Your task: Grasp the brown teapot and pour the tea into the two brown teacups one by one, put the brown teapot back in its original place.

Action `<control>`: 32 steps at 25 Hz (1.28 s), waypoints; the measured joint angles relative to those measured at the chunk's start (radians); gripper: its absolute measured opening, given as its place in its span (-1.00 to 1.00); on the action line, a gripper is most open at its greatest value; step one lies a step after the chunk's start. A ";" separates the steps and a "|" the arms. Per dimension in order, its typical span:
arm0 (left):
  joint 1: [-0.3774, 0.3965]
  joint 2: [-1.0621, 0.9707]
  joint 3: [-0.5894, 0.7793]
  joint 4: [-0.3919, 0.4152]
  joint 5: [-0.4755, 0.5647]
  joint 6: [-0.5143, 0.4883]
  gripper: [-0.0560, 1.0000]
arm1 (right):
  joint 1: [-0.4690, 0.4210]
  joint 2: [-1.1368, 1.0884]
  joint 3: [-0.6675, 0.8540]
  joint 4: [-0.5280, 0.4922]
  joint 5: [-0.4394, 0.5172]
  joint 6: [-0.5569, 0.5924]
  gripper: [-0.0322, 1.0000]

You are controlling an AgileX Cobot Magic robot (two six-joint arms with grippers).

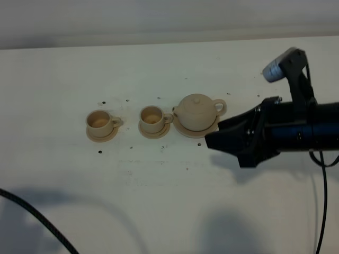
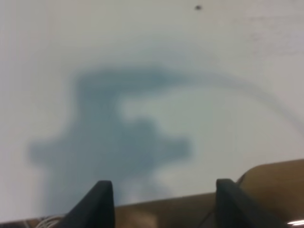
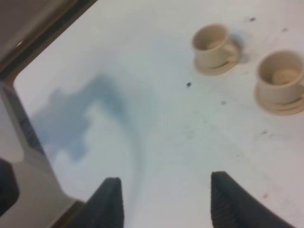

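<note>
The brown teapot (image 1: 197,112) stands upright with its lid on, on its wide saucer (image 1: 189,132), the original place. Left of it stand the two brown teacups (image 1: 152,118) (image 1: 99,121), each on a small saucer. My right gripper (image 1: 214,133) hovers just right of the teapot and a little nearer the front, fingers pointing at it, open with nothing between them. Its wrist view shows the open right gripper (image 3: 164,199) and both teacups (image 3: 282,76) (image 3: 213,45), but not the teapot. My left gripper (image 2: 164,197) is open over bare white table, and the high view does not show it.
A black cable (image 1: 32,211) curves across the front left of the table. The table's back edge (image 1: 159,42) runs behind the tea set. A brown table edge (image 2: 270,178) lies near the left gripper, and another edge (image 3: 42,42) shows in the right wrist view.
</note>
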 joint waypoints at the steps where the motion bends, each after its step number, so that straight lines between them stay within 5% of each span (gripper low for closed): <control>1: 0.000 -0.012 0.023 0.004 0.000 -0.002 0.01 | 0.000 0.000 -0.015 -0.024 -0.008 0.031 -0.08; 7: 0.000 -0.041 0.119 0.024 -0.033 -0.008 0.01 | 0.000 0.000 -0.102 -0.126 -0.025 0.179 -0.08; 13: 0.000 -0.041 0.164 0.027 -0.153 -0.008 0.01 | 0.000 0.001 -0.154 -0.153 -0.025 0.206 -0.08; 20: 0.000 -0.042 0.173 0.033 -0.158 -0.005 0.01 | 0.000 0.001 -0.226 -0.179 -0.019 0.276 -0.08; 32: 0.076 -0.123 0.173 0.033 -0.158 -0.004 0.01 | 0.000 0.019 -0.383 -0.500 -0.008 0.589 -0.08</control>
